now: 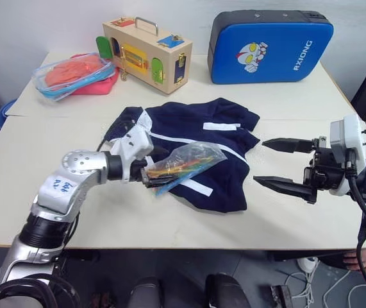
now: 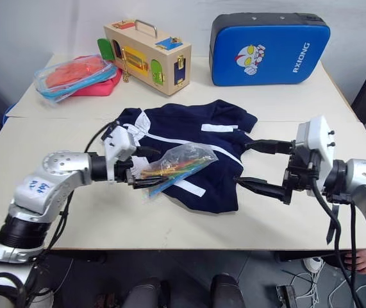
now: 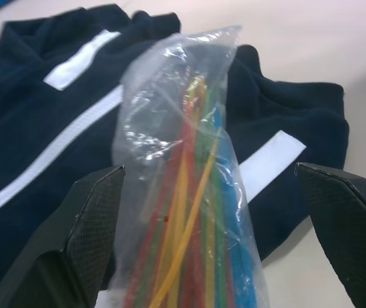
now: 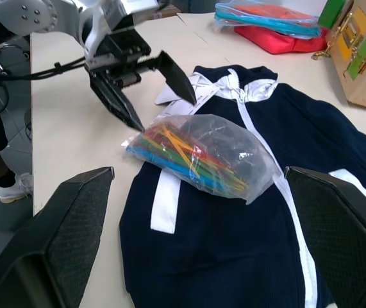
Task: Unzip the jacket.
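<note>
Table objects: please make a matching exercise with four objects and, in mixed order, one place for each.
1. navy-blue fabric jacket
2. clear plastic bag of coloured sticks
3. wooden latch box with handle
4. blue padded case

a. far right of the table
b. lying on the jacket
c. middle of the table
d. far side, beside the pink things

Pairs: 1-c, 2-b, 3-d, 4-a

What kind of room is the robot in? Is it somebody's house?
Probably not a house. It looks like a lab or practice room: a plain white table holds test things, a jacket, a wooden latch box and a blue padded case, and loose cables lie on the floor.
</note>
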